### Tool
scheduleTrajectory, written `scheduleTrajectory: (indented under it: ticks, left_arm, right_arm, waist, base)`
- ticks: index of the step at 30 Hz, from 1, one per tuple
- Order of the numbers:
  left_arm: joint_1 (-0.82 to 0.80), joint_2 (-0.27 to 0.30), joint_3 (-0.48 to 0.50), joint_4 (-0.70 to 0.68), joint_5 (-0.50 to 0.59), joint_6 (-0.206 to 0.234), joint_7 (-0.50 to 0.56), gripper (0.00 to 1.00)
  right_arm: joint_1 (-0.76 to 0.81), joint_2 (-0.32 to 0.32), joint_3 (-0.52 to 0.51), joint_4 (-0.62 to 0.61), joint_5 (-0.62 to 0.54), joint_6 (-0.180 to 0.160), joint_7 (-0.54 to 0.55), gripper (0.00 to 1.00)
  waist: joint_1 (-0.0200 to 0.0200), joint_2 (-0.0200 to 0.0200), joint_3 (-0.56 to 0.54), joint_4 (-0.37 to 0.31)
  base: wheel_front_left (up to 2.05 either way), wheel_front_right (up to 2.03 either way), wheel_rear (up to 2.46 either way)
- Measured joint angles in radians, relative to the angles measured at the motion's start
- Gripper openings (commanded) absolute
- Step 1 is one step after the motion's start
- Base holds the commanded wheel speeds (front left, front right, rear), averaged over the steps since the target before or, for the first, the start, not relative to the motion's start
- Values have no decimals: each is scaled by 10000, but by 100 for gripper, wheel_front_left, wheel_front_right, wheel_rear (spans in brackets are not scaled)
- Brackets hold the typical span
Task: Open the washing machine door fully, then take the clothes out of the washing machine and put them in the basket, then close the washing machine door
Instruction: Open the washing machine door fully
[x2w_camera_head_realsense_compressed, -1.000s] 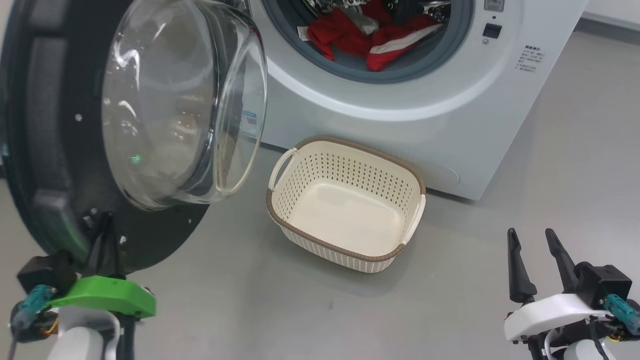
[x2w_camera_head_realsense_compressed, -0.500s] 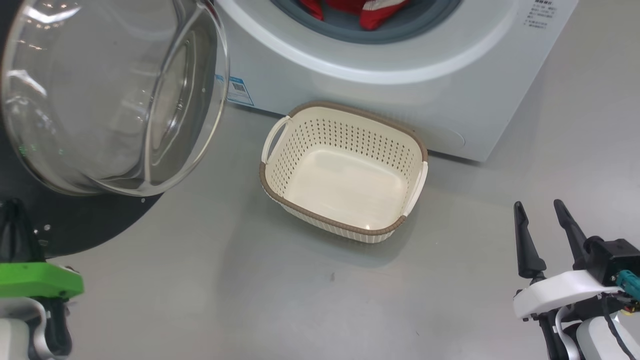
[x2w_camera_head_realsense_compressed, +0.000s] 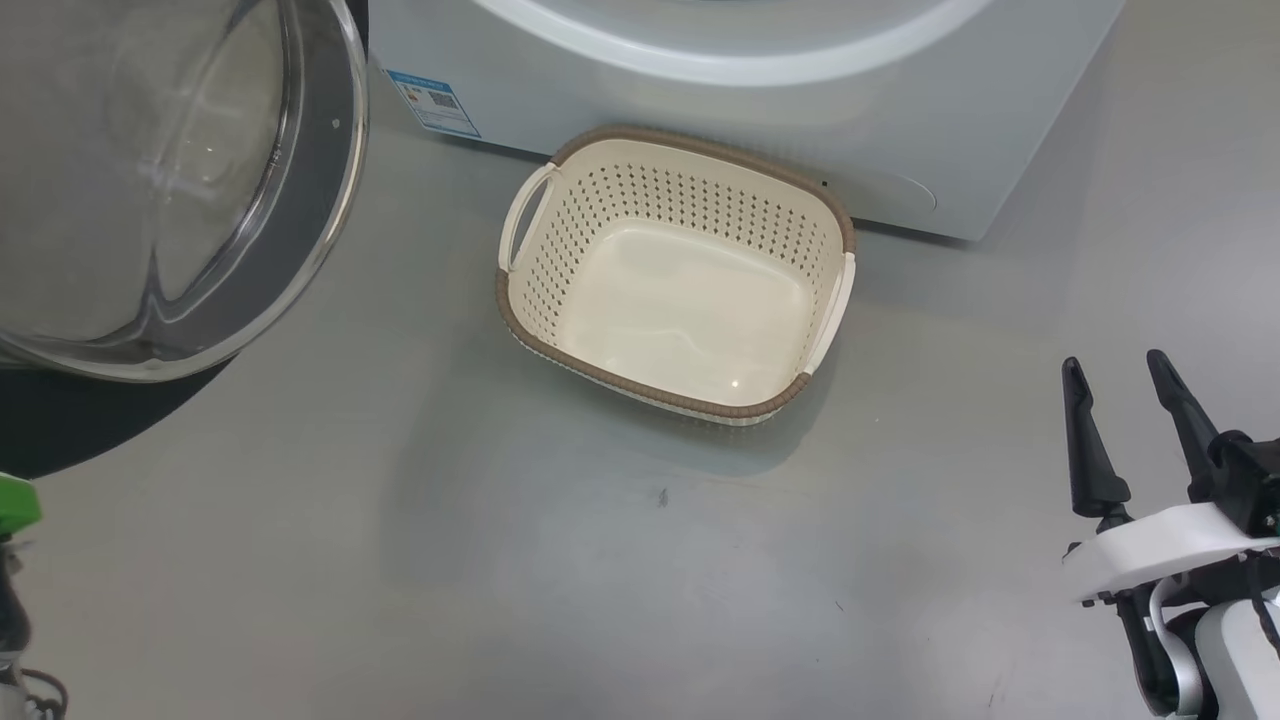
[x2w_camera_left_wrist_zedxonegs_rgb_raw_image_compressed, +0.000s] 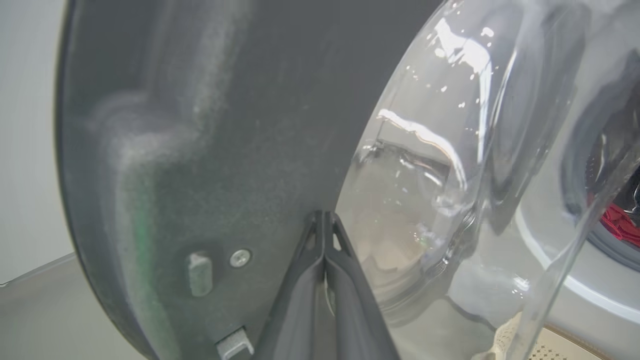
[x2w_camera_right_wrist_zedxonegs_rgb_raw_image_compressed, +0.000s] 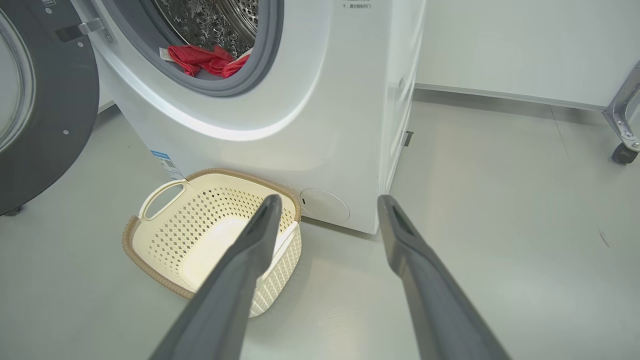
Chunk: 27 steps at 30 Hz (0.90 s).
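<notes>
**Front-loading washer with its door open, as seen from beside the robot.** The washing machine door (x2w_camera_head_realsense_compressed: 170, 180) stood swung out at the robot's left. Its clear glass bowl bulged toward the basket, and part of its black rim showed below the bowl.

The left gripper (x2w_camera_left_wrist_zedxonegs_rgb_raw_image_compressed: 324, 220) had its two dark fingers pressed together with nothing between them. The tips pointed at the door's dark inner face, just beside the edge of the glass bowl. Whether they touched that face could not be told.

The right gripper (x2w_camera_head_realsense_compressed: 1115, 365) hung at the robot's lower right over the grey floor (x2w_camera_head_realsense_compressed: 500, 560). Its fingers were spread wide and held nothing, well apart from the basket.

The basket (x2w_camera_head_realsense_compressed: 690, 190) sat upright on the floor just in front of the washing machine (x2w_camera_head_realsense_compressed: 650, 100), below the round opening. It had perforated cream walls, a brown woven-look rim and a white loop handle at each short end, and its pale bottom lay bare.

The clothes (x2w_camera_right_wrist_zedxonegs_rgb_raw_image_compressed: 200, 59), a red bundle with a white tag, lay inside the perforated steel drum (x2w_camera_right_wrist_zedxonegs_rgb_raw_image_compressed: 215, 20), resting against the lower part of the grey rubber ring (x2w_camera_right_wrist_zedxonegs_rgb_raw_image_compressed: 267, 65).

A small blue label (x2w_camera_head_realsense_compressed: 435, 100) sat low on the machine's front, on the door side of the basket. A round flap (x2w_camera_head_realsense_compressed: 890, 195) sat low on the other side. In the right wrist view a caster (x2w_camera_right_wrist_zedxonegs_rgb_raw_image_compressed: 624, 152) under a metal frame stood on the floor at the far edge, well apart from the machine.
</notes>
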Motion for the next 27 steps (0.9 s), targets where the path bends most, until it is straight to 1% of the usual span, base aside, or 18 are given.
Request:
scheduleTrajectory:
  ticks: [1, 4, 7, 17, 27]
  left_arm:
    - [0, 0, 0, 0, 0, 0, 0, 0]
    - [-310, 261, 257, 332, -155, -140, -67, 0]
    - [-547, 347, 343, 543, -178, -180, -69, 0]
    - [-1179, 397, 403, 1126, -230, -405, -157, 0]
    - [-1456, 368, 332, 1643, -130, -581, -169, 0]
  right_arm:
    - [0, 0, 0, 0, 0, 0, 0, 100]
    - [-16, -178, -130, -171, -65, -4, 132, 100]
    - [-61, -247, -209, -303, -121, -15, 198, 100]
    - [-89, -430, -428, -589, -207, -77, 372, 100]
    - [-89, -420, -481, -610, -207, -77, 445, 100]
  waist:
    - [0, 0, 0, 0]
    - [0, 0, 297, -32]
    - [0, 0, 509, -37]
    - [0, 0, 1050, 37]
    - [0, 0, 1041, 133]
  base:
    - [0, 0, 0]
    - [0, 0, 0]
    - [0, 0, 0]
    - [0, 0, 0]
    - [0, 0, 0]
